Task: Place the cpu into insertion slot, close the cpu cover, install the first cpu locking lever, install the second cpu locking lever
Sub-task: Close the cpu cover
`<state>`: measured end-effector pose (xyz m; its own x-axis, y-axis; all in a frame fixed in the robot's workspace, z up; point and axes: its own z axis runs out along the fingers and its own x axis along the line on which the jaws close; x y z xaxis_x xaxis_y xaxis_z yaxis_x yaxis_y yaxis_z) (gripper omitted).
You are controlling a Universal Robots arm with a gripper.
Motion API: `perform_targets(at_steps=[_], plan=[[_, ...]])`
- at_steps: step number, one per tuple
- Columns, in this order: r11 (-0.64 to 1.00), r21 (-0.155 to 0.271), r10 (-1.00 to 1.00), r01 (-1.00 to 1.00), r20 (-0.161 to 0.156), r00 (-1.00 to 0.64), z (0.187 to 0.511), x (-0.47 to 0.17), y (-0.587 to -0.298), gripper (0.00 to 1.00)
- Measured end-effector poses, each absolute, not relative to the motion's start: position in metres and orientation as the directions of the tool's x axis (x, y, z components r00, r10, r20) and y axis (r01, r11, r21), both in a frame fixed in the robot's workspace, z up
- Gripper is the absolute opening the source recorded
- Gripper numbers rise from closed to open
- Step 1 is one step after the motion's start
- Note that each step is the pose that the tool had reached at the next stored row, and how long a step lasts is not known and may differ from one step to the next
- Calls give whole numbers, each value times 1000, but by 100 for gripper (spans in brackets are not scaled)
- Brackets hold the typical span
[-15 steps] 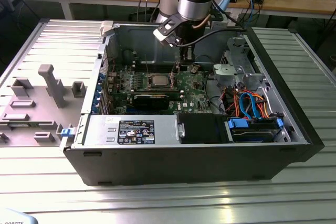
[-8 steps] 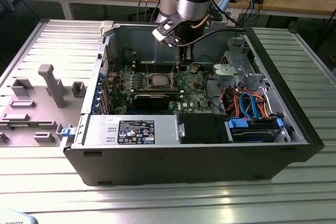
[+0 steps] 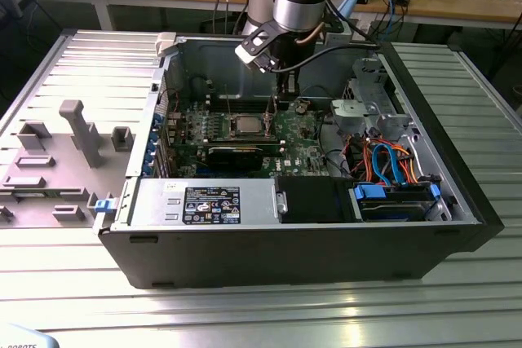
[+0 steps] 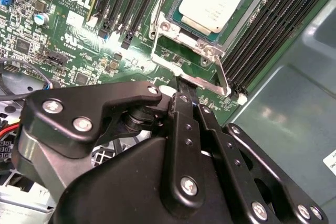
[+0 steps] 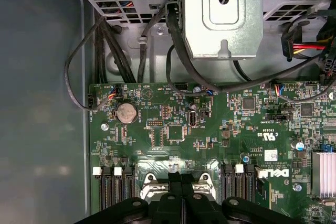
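Gripper (image 4: pixel 185 88) clenched empty, tip against the locking lever (image 4: pixel 221 74); cpu (image 4: pixel 212 1) sits in the insertion slot (image 4: pixel 167 26). Danger: tip slips off the springy lever, gouging the board.

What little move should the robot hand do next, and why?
Probably ease the shut gripper down onto the thin lever beside the cpu cover. The cpu already sits framed by the cover, and the gripper is right at that lever.
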<state>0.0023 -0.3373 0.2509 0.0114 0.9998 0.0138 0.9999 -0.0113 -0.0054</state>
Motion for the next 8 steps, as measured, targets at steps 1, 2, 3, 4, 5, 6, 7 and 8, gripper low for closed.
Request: perform_targets(at_steps=[1,2,3,4,5,6,7,8], plan=[[-11,-5,1000,1000,14,11,251,2,-337,11],[-11,-5,1000,1000,14,11,251,1,-337,11],[-11,-5,1000,1000,14,11,251,0,-337,11],[-11,-5,1000,1000,14,11,251,0,-337,11],[-11,-5,1000,1000,14,11,251,0,-337,11],[-11,-5,1000,1000,14,11,251,-1,-337,11],[-11,-5,1000,1000,14,11,251,-1,-337,11],[-11,-5,1000,1000,14,11,251,-2,-337,11]])
